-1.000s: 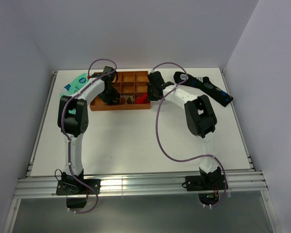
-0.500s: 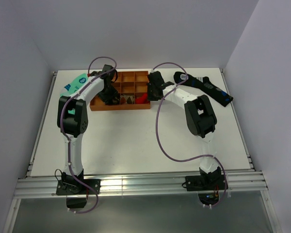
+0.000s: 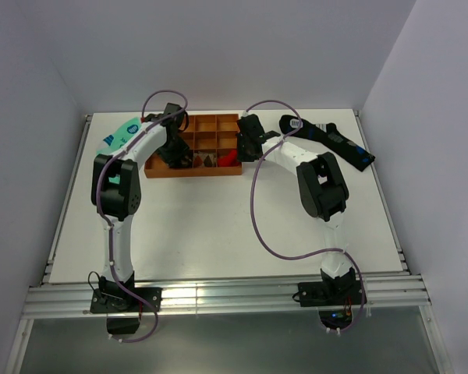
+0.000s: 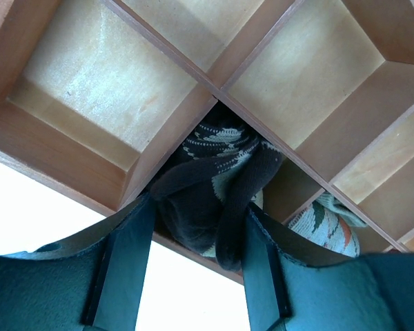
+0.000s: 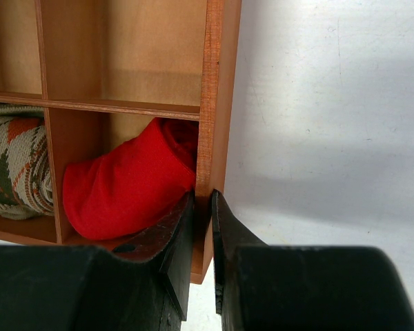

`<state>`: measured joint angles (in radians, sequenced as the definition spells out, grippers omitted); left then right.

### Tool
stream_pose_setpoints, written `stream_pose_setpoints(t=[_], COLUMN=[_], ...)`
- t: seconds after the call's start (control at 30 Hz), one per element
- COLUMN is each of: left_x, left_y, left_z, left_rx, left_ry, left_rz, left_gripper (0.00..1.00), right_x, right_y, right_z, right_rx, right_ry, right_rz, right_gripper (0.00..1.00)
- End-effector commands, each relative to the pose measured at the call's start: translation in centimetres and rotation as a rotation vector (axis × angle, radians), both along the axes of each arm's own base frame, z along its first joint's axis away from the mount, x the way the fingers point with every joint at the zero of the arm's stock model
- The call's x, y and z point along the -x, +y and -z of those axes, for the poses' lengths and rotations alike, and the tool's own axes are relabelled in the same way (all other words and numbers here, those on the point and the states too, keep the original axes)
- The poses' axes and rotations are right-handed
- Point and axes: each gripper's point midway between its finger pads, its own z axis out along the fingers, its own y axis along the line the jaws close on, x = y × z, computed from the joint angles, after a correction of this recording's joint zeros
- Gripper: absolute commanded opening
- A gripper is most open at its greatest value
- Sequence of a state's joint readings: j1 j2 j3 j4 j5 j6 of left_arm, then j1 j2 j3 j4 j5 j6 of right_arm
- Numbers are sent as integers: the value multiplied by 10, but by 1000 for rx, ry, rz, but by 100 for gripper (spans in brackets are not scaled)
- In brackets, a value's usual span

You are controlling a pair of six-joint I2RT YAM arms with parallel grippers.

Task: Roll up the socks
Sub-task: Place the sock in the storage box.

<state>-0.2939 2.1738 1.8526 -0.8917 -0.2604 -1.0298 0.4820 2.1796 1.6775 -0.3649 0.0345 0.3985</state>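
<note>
The socks [image 4: 205, 196] are a rolled bundle, dark brown with pale patterned bands, sitting in a front compartment of the wooden tray [image 4: 110, 103]. My left gripper [image 4: 200, 207] reaches down over the tray's front wall, and its fingers are part open above the bundle. From above, the left gripper [image 3: 175, 152] hangs over the tray's [image 3: 210, 122] left front cells. My right gripper [image 5: 202, 201] is shut on the tray's right side wall [image 5: 217, 103], one finger inside and one outside; in the top view it [image 3: 246, 150] is at the tray's right end.
A red roll [image 5: 124, 186] fills the front right cell, with a beige, green and orange patterned roll [image 5: 14, 165] beside it. A mint-green sock [image 3: 121, 134] lies left of the tray. A black-navy sock [image 3: 331, 140] lies at the back right.
</note>
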Motion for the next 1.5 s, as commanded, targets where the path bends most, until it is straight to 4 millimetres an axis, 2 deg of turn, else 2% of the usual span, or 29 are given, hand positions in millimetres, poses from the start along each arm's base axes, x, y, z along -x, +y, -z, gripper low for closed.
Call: stream_pose_setpoints(t=[0.0,1.13,1.33,1.47], left_x=[-8,7,3,0], left_y=[-1,-5,-7,-7], left_z=[-49,-51,-55,-52], left_rx=[21,54,62,57], left_ry=[-92,-84,-96,-87], left_rz=[28,94,96,85], left_gripper=[56,59,57,51], right_x=[1,-1,-1,-1], right_y=[6,6,6,5], right_z=[38,38,37,38], right_rx=[22,22,20,23], right_ry=[38,35,34,34], right_rz=[-33,-34,-33,-33], right_gripper=[0,0,0,0])
